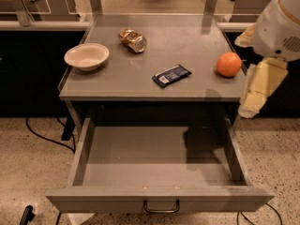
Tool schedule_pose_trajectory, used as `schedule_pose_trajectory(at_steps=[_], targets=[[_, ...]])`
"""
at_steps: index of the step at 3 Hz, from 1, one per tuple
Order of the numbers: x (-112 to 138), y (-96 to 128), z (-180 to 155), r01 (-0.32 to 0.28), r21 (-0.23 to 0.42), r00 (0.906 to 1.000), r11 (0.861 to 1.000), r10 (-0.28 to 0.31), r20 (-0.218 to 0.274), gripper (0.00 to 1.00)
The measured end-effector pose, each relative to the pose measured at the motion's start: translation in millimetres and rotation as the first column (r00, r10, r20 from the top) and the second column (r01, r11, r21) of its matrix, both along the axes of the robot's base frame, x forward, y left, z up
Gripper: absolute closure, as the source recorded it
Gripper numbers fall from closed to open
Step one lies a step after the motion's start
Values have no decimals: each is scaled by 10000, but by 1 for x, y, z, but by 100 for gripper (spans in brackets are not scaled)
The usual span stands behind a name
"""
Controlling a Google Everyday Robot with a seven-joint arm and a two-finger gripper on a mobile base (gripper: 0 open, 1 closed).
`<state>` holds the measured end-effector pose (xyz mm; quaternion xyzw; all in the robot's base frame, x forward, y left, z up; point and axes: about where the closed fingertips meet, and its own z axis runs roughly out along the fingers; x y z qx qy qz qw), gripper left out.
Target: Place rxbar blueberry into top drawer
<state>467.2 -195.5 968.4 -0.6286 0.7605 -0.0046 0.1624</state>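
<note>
The rxbar blueberry [171,75], a dark navy wrapper with a white label patch, lies flat on the grey table top [187,41], right of centre near the front edge. The top drawer [159,165] is pulled wide open below the table; its inside holds nothing, and its front panel has a small dark handle [161,207]. My gripper [255,95] hangs cream-coloured at the right edge of the table, below the white arm joint [281,25]. It sits to the right of the bar and above the drawer's right side. It holds nothing.
An orange [228,64] sits at the table's right edge, close to my arm. A shiny gold-brown can [132,40] lies on its side at the back. A white bowl [86,56] stands at the left. Cables [44,135] run on the speckled floor at the left.
</note>
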Motion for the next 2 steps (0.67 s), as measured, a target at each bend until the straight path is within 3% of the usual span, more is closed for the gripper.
schedule_pose_trajectory(at_steps=[1,2], targets=[[34,30,-9,-910,440,9948,9949,929,-423,0],[75,80,-13,-1821,1018,9818,9780,1865,-356,0]])
